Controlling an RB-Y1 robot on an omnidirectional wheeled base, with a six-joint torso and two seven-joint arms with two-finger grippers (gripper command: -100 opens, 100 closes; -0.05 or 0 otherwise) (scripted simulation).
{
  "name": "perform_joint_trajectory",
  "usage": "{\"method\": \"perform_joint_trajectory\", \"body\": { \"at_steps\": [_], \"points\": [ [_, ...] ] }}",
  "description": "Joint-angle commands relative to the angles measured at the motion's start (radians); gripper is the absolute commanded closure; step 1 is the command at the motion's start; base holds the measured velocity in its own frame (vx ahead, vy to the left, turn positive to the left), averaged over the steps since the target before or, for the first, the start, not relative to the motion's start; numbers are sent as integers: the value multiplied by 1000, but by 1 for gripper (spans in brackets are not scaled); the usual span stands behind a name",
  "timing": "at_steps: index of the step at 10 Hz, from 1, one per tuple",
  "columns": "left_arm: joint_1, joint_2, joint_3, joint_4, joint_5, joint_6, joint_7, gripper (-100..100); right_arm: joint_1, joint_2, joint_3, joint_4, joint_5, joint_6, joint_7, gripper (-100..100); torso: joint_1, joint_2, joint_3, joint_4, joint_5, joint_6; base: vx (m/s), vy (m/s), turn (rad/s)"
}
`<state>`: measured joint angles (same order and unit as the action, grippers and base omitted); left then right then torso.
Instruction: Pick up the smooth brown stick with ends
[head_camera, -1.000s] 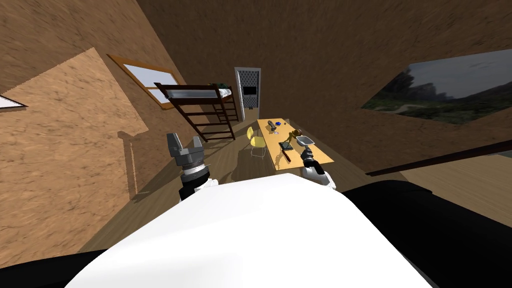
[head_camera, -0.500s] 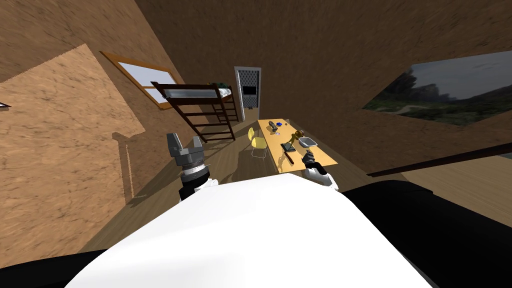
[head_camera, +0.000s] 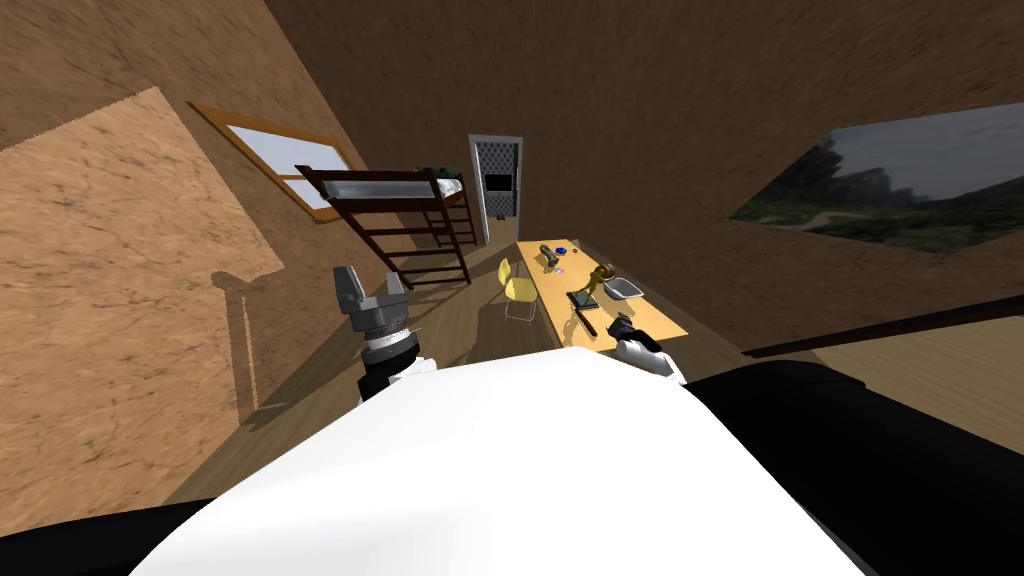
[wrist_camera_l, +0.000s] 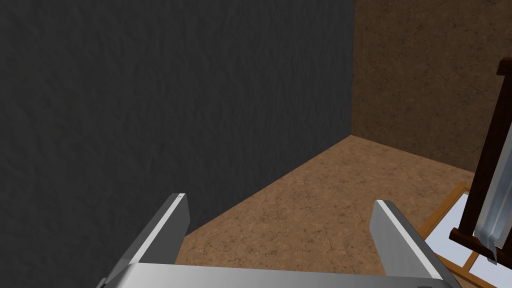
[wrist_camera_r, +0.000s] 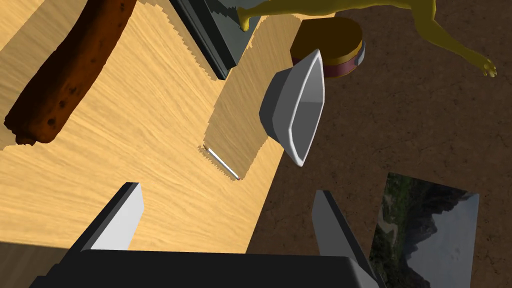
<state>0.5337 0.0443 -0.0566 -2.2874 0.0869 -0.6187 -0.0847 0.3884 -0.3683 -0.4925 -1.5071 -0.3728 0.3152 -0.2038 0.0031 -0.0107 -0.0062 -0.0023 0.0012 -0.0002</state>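
A brown stick (wrist_camera_r: 70, 70) with rough rounded ends lies on the light wooden table (wrist_camera_r: 150, 135); in the head view the stick (head_camera: 587, 321) is a thin dark bar near the table's near end. My right gripper (wrist_camera_r: 225, 220) hovers open above the tabletop, with the stick off to one side beyond one finger and nothing between the fingers. In the head view the right gripper (head_camera: 620, 327) sits at the table's (head_camera: 640, 310) near end. My left gripper (head_camera: 370, 295) is raised, open and empty, left of the chest.
On the table lie a grey tray (wrist_camera_r: 297, 107), a dark flat slab (wrist_camera_r: 210, 35), a yellow figure (wrist_camera_r: 350, 10) and a small white pen-like item (wrist_camera_r: 222, 164). A yellow chair (head_camera: 518, 290) stands left of the table; a bunk bed (head_camera: 395, 215) further left.
I have moved forward towards the table; it looks larger and nearer, and my right gripper now sits at its near end. The left arm keeps its pose.
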Motion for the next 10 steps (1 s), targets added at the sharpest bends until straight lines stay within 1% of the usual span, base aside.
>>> {"method": "perform_joint_trajectory", "body": {
  "at_steps": [1, 2, 3, 4, 5, 6, 7, 8, 9, 10],
  "points": [
    [0, 0, 0, 0, 0, 0, 0, 0, -12, -3, -10, 19, -6, 50, -14, -100, 0, 0, 0, 0, 0, 0, 125, 58, -21],
    [0, 0, 0, 0, 0, 0, 0, 0, -12, -3, -10, 19, -6, 63, -14, -100, -1, 1, 0, 0, 0, 0, 45, 13, 5],
    [0, 0, 0, 0, 0, 0, 0, 0, -13, -17, -19, 59, -34, 101, -39, -100, -3, 5, 3, 1, 0, 0, 95, -12, -19],
    [0, 0, 0, 0, 0, 0, 0, 0, -13, -17, -19, 59, -34, 123, -39, -100, -5, 4, 2, 1, -1, 0, 102, 6, -15],
    [0, 0, 0, 0, 0, 0, 0, 0, -14, -32, -28, 92, -61, 164, -65, -100, -4, 3, 2, 1, -1, 0, 148, 35, -20],
    [0, 0, 0, 0, 0, 0, 0, 0, -14, -32, -28, 97, -61, 182, -65, -100, -3, 1, 0, 0, -1, 0, 125, 34, -10],
    [0, 0, 0, 0, 0, 0, 0, 0, -14, -46, -35, 135, -89, 213, -91, -100, -3, 2, 1, 0, 0, 0, 155, 34, -27],
    [0, 0, 0, 0, 0, 0, 0, 0, -14, -46, -35, 135, -89, 235, -91, -100, -3, 0, 0, 0, 0, 0, 127, 16, -10],
    [0, 0, 0, 0, 0, 0, 0, 0, -14, -46, -35, 135, -89, 241, -91, -100, -3, 1, 1, 0, -1, 0, 50, 0, 6],
    [0, 0, 0, 0, 0, 0, 0, 0, -14, -60, -40, 172, -116, 281, -117, -100, -4, 5, 3, 1, -1, 0, 106, 3, -14]
  ]
}}
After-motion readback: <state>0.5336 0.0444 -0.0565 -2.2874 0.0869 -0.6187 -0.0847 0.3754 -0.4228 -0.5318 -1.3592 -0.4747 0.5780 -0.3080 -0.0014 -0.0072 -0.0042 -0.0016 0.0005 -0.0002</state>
